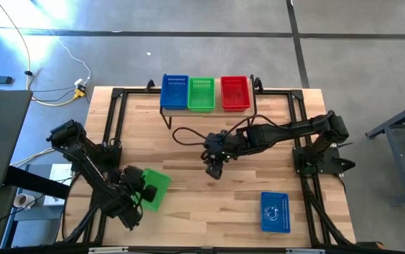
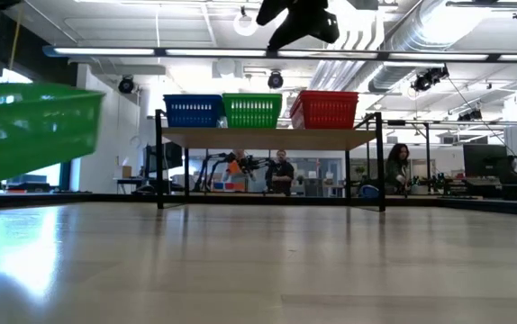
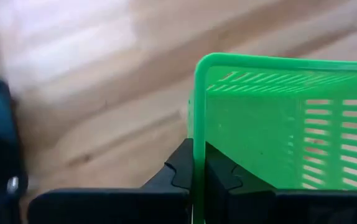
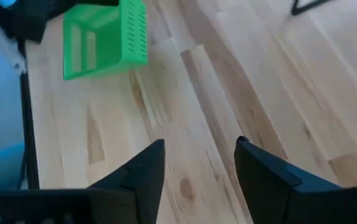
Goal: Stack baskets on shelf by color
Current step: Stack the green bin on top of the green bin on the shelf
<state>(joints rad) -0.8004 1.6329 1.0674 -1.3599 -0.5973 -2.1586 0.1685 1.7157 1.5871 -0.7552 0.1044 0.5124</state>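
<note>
Green basket point(image 1: 153, 189) sits pinched by its rim in the left gripper point(image 1: 140, 192), lifted off the table's point(image 1: 188, 152) near-left corner. Right gripper point(image 1: 214, 169) hovers mid-table, jaws part open and empty. Blue, green and red baskets line the shelf point(image 2: 267, 138).

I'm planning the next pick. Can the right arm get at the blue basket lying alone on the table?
Probably yes. The right gripper is open and empty, and bare table lies between it and the blue basket.
</note>
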